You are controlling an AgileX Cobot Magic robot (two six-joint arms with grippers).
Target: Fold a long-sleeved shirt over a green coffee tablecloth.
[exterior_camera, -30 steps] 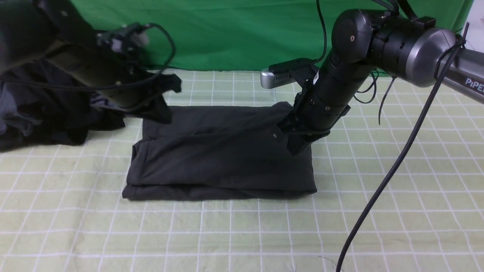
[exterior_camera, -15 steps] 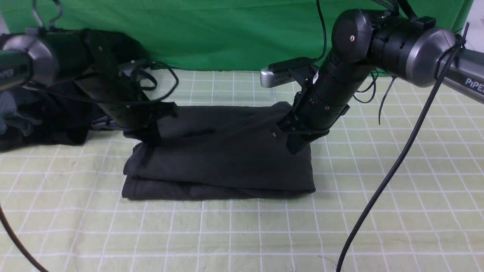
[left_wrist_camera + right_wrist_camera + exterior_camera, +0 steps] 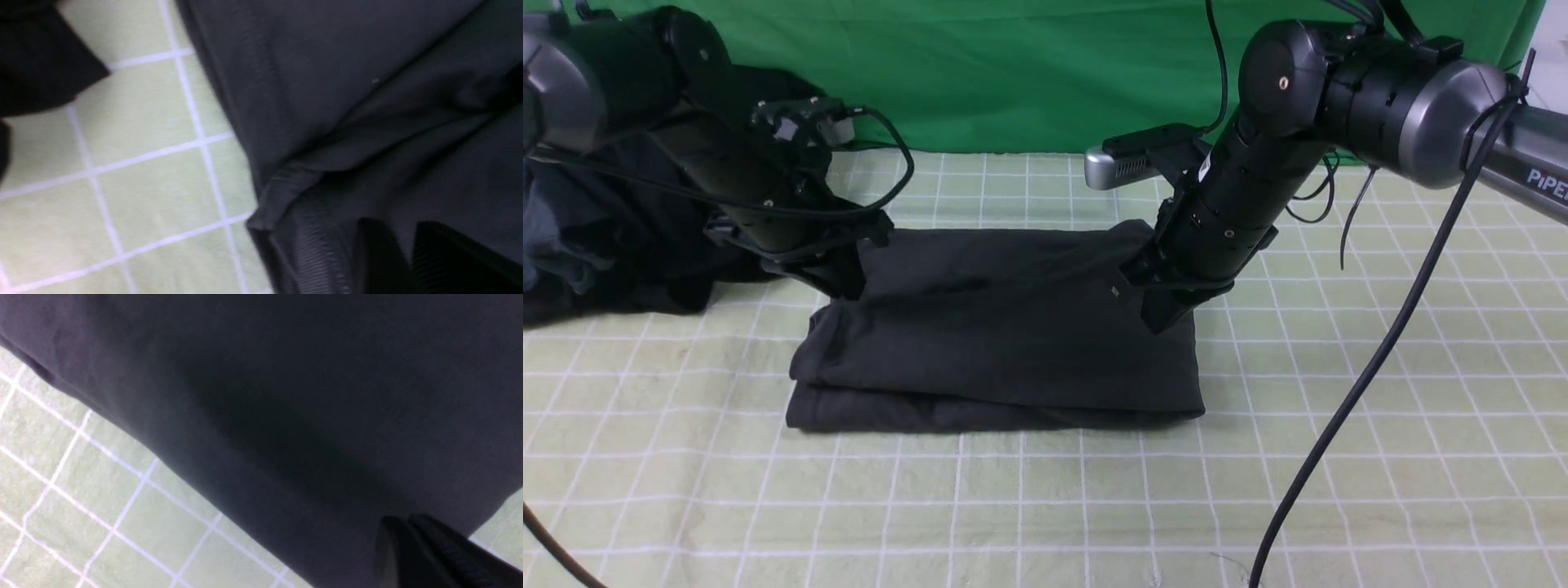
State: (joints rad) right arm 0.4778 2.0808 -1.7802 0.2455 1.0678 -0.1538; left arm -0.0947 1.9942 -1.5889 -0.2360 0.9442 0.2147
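Observation:
The long-sleeved shirt [image 3: 996, 327] lies folded into a charcoal rectangle in the middle of the green coffee tablecloth [image 3: 1339, 457]. My left gripper [image 3: 845, 286] hovers at the shirt's far left corner. In the left wrist view its fingertips [image 3: 402, 228] stand a little apart over the shirt [image 3: 367, 102], with nothing pinched between them. My right gripper [image 3: 1164, 318] points down onto the shirt's far right part. Its tips [image 3: 402, 520] are shut together and hover over the shirt [image 3: 286, 396] near its edge.
A black bundle of clothes [image 3: 605, 245] is heaped at the far left, close behind my left arm. A plain green backdrop [image 3: 1013, 73] closes the far side. A black cable [image 3: 1339, 408] hangs from my right arm down across the tablecloth.
My left gripper came down to the shirt's left end, rose a little and is now parting its jaws. The right arm has not moved.

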